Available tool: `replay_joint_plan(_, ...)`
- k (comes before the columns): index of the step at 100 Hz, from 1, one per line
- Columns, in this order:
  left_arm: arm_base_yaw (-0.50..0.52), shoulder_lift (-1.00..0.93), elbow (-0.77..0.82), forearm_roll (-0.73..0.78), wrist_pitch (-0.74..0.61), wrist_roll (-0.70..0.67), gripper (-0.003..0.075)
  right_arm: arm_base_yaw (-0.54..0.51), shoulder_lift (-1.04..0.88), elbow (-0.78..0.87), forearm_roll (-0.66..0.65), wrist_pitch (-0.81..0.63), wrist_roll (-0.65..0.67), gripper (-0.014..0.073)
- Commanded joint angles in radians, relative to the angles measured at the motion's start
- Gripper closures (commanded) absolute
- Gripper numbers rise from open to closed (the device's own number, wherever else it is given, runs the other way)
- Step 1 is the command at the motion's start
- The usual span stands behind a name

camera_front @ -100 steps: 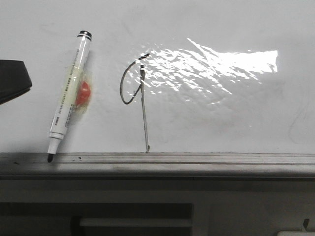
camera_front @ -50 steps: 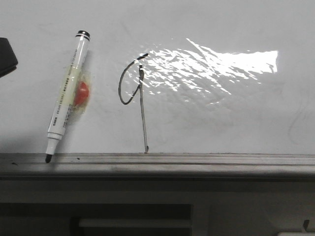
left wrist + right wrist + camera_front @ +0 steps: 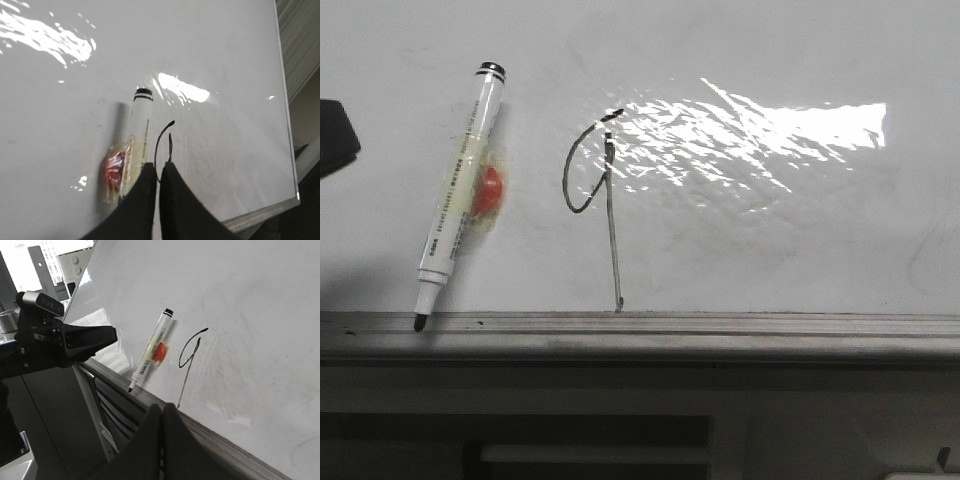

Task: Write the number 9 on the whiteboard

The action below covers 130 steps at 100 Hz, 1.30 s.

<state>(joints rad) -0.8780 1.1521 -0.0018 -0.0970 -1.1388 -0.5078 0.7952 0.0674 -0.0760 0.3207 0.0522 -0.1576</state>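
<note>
The number 9 (image 3: 592,190) is a thin black stroke on the whiteboard (image 3: 790,250), an open loop with a long tail down to the grey ledge (image 3: 740,325). A white marker (image 3: 460,200) with a red piece taped to it leans on the board left of the 9, tip on the ledge. My left gripper (image 3: 159,167) is shut and empty, off the board; the marker (image 3: 140,125) and the 9 (image 3: 161,147) lie beyond its fingertips. Only a dark edge of it (image 3: 335,135) shows at the far left in the front view. My right gripper (image 3: 161,407) is shut and empty, below the ledge.
A bright glare patch (image 3: 750,130) lies right of the 9. Dark cabinet panels (image 3: 520,440) sit under the ledge. In the right wrist view the left arm (image 3: 65,340) hangs left of the marker (image 3: 150,352).
The left gripper's dark shape has drawn back to the left and upward at the edge of the front view. The marker and the 9 have not changed.
</note>
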Motion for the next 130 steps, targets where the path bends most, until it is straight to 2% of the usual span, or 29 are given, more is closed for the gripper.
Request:
replay_joint_plan(1, -0.004, 0.038, 0.021, -0.004, -0.214, 0.001, 0.0741, -0.006, 0.007, -0.025, -0.010, -0.069, -0.010, 0.0656)
replay_joint_plan(14, -0.006, 0.133, 0.021, -0.007, -0.191, 0.001, 0.0741, -0.006, 0.007, -0.025, -0.010, -0.069, -0.010, 0.0656)
replay_joint_plan(30, -0.016, 0.065, 0.021, 0.005, -0.062, 0.001, 0.0741, -0.006, 0.007, -0.025, -0.010, -0.071, -0.010, 0.0656)
replay_joint_plan(53, -0.016, -0.156, 0.021, 0.005, -0.010, 0.001, 0.0741, -0.006, 0.007, -0.025, -0.010, -0.071, -0.010, 0.0656)
replay_joint_plan(59, -0.016, -0.228, 0.021, -0.044, 0.018, 0.001, 0.0741, -0.006, 0.007, -0.025, -0.010, -0.071, -0.010, 0.0656)
replay_joint_plan(76, -0.014, -0.437, 0.021, -0.176, 0.207, 0.010, 0.0741, -0.006, 0.007, -0.025, -0.010, -0.071, -0.010, 0.0656)
replay_joint_plan(82, 0.003, -0.517, 0.021, -0.194, 0.290, 0.079, 0.0741, -0.006, 0.007, -0.025, -0.010, -0.071, -0.010, 0.0656)
replay_joint_plan(95, 0.099, -0.672, 0.021, -0.196, 0.424, 0.308, 0.0741, -0.006, 0.007, -0.025, -0.010, -0.071, -0.010, 0.0656)
replay_joint_plan(110, 0.260, -0.870, 0.021, -0.170, 0.468, 0.571, 0.0741, -0.006, 0.007, -0.025, -0.010, -0.071, -0.010, 0.0656)
replay_joint_plan(117, 0.343, -0.954, 0.021, -0.156, 0.494, 0.625, 0.0741, -0.006, 0.007, -0.025, -0.010, -0.071, -0.010, 0.0656)
replay_joint_plan(130, 0.467, -1.044, 0.021, -0.180, 0.509, 0.628, 0.0741, -0.006, 0.007, -0.025, -0.010, -0.071, -0.010, 0.0656)
